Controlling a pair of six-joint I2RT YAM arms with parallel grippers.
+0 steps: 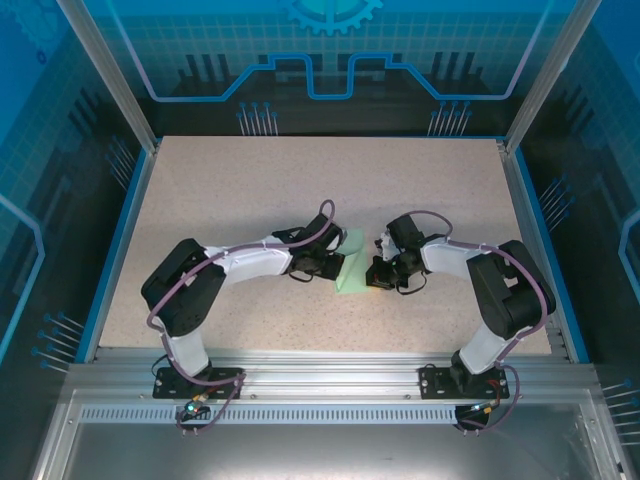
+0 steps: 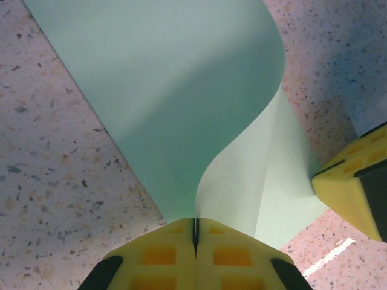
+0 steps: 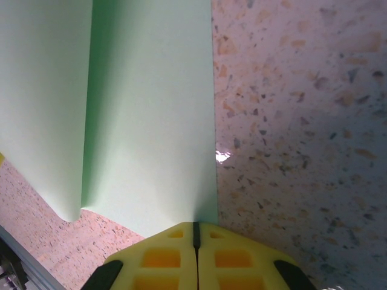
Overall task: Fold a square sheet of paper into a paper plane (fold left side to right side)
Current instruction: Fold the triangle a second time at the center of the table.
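The speckled beige tabletop [image 1: 250, 190] spreads well beyond the sheet on every side, giving a flat bed to crease against. About at its middle lies the square sheet of thin pale mint-green paper [image 1: 352, 268], part flat and part lifted. The sheet's left portion rises off the surface and curls over toward its right side in a soft S-bend. It is not yet pressed down, which suggests the left-to-right fold is under way rather than finished. The black-and-white left arm [image 1: 200, 285] reaches in at the sheet's left side and the matching right arm [image 1: 500, 285] at the sheet's right side, seemingly so one can carry while the other anchors. The yellow-tipped left gripper [image 2: 195, 231] is pressed together on the sheet's lifted edge, pinching it so the flap can be swung across. The yellow-tipped right gripper [image 3: 195, 232] also has its fingers pressed together, its tips at the sheet's right edge. It looks placed to pin that edge so the sheet cannot slide, though I cannot tell whether paper sits between the fingers or only beneath them.
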